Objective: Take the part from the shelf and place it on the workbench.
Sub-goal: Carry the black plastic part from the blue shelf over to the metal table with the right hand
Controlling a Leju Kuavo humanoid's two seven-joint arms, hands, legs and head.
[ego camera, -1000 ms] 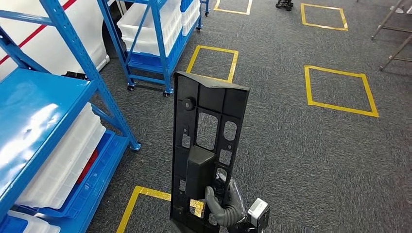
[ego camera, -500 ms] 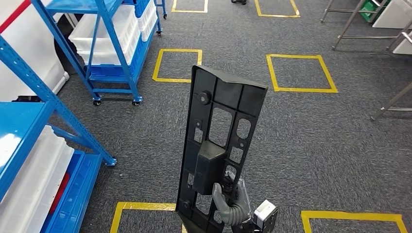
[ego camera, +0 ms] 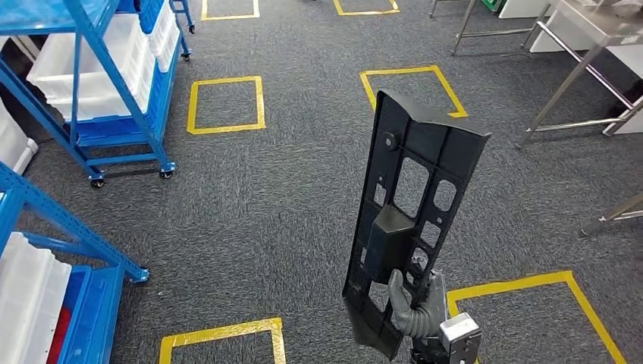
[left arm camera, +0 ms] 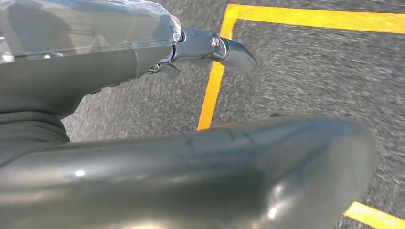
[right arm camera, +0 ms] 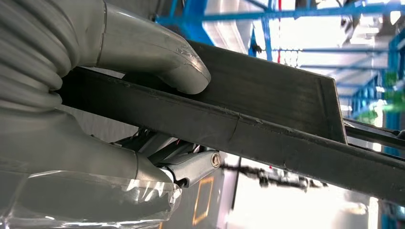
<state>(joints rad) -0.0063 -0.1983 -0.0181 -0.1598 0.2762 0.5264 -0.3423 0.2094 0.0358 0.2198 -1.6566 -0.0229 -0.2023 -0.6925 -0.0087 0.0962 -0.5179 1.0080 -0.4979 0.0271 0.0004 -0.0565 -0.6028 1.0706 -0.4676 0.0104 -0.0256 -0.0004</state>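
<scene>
Right hand (ego camera: 415,309) grips the part (ego camera: 409,205) at its near end; long axis upright, rising away. Left hand (left arm camera: 143,57) empty, fingers apart. Workbench (ego camera: 584,30) far right.

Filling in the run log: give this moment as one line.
phase: carrying | right hand: grips black plastic panel upright over carpet | left hand: holds nothing | steel workbench: ahead right, not reached

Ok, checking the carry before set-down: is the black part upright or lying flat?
Upright, leaning slightly. The black part stands tall above the carpet, and the right hand grips its lower end.
</scene>
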